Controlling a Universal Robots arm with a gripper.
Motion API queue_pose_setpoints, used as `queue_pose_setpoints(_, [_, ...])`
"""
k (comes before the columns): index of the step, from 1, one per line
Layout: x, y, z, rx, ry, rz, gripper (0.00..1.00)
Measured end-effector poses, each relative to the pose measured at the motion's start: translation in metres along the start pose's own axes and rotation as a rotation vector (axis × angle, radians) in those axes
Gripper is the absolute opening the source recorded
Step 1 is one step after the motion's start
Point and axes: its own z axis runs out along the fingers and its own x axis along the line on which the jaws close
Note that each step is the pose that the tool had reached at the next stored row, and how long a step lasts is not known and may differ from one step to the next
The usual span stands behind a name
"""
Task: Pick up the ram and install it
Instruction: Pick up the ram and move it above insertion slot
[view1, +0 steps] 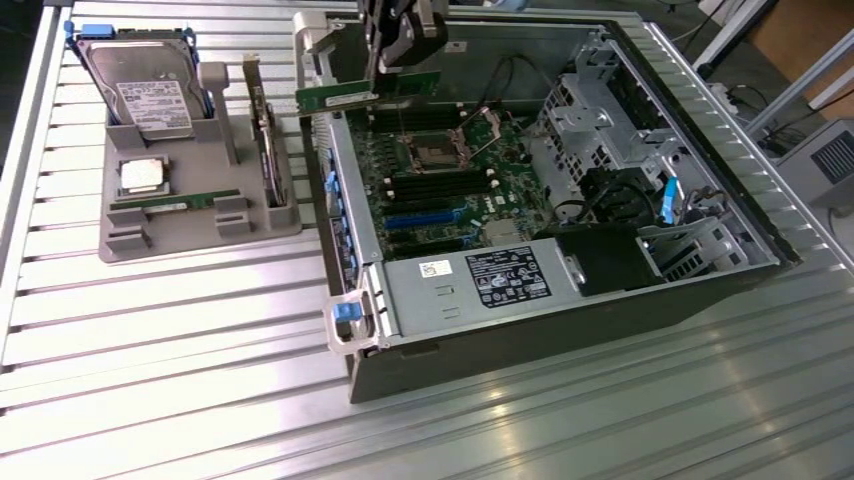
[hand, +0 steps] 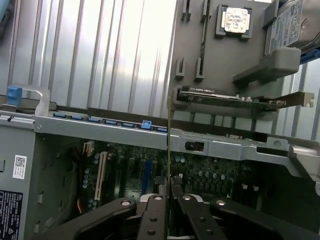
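Your gripper (view1: 398, 68) hangs over the open computer case (view1: 694, 100), near its top corner on the exterior view's left. Its fingers (hand: 150, 215) are closed on the ram (view1: 340, 97), a thin green stick held lengthwise in the air above the motherboard (view1: 454, 190). In the wrist view you see the ram (hand: 169, 145) edge-on, a narrow line running out from between the fingers and across the case wall. The second ram stick (view1: 174, 203) lies flat in the gray tray (view1: 200, 240) on the tabletop (view1: 200, 350), just beside the processor (view1: 143, 175) (the hard drive (view1: 134, 90) and expansion card (view1: 267, 150) stand upright in that tray too).
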Motion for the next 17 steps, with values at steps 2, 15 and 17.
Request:
queue_pose_setpoints(2, [0.001,-0.0073,-0.0003,-0.0001,0.001,0.0,0.14])
queue_pose_setpoints(15, [0.007,-0.0462,-0.002,-0.0007,0.0051,0.0,0.14])
queue_pose_setpoints(17, [0.008,-0.0538,-0.0024,-0.0009,0.006,0.0,0.14])
